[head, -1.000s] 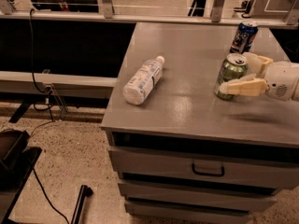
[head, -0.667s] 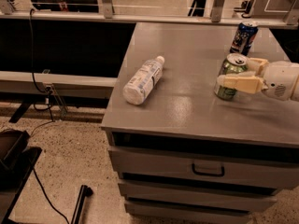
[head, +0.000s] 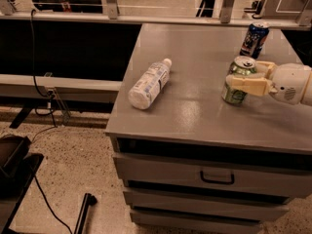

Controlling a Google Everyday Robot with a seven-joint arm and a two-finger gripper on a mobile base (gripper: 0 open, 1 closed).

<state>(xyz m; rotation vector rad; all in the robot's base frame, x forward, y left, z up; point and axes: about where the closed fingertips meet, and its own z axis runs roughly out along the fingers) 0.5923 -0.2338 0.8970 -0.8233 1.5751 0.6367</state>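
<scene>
A green drink can (head: pixel 234 95) stands upright on the right side of the grey cabinet top (head: pixel 195 116). My gripper (head: pixel 242 75) reaches in from the right edge and is closing on the can. One cream finger (head: pixel 248 85) crosses the can's front and the other runs behind it. A clear plastic bottle (head: pixel 148 84) with a white cap lies on its side toward the left of the top. Behind the green can, near the far edge, a blue can (head: pixel 254 39) stands upright.
The cabinet has stacked drawers, the upper one with a dark handle (head: pixel 217 178). A railing (head: pixel 146 18) runs along the far edge. Cables (head: pixel 41 82) and dark equipment (head: pixel 14 165) sit on the speckled floor to the left.
The gripper's fingers and the green can have shifted slightly up and to the left. The bottle and blue can have stayed where they were.
</scene>
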